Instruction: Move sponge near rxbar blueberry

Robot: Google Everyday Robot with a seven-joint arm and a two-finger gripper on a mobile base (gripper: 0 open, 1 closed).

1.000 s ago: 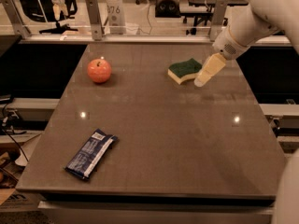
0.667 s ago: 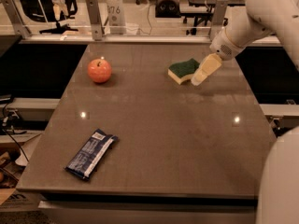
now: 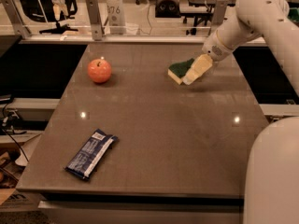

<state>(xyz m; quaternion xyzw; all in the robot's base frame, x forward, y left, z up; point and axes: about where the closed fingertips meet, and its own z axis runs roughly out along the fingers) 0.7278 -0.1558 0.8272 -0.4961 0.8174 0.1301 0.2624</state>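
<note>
Sponge (image 3: 179,69) sits on the far right part of the table (image 3: 187,139), green scouring side up with the yellow foam showing along its front edge. Its long axis runs on a diagonal, near-left end to far-right end, and the far-right end is right up against the gripper (image 3: 194,72).

Gripper is down at table level, tip touching or overlapping that end of the sponge. Honestly can't tell whether it's spread or closed, or whether it actually has hold of the sponge or is just resting against it; it reads as one pale block from here.

Arm-wise, the white arm (image 3: 254,17) comes in from the top right, bends at a big rounded joint, and the forearm slants down and to the left into the wrist, so the gripper points down-left at the table.

Rxbar blueberry (image 3: 91,154) is well apart from the gripper, way over toward the near-left corner. It lies flat, long axis also diagonal, white label patch at its far end.

Apple (image 3: 99,71) is off to the left of the gripper at about the same depth, well apart from the sponge too.
</note>
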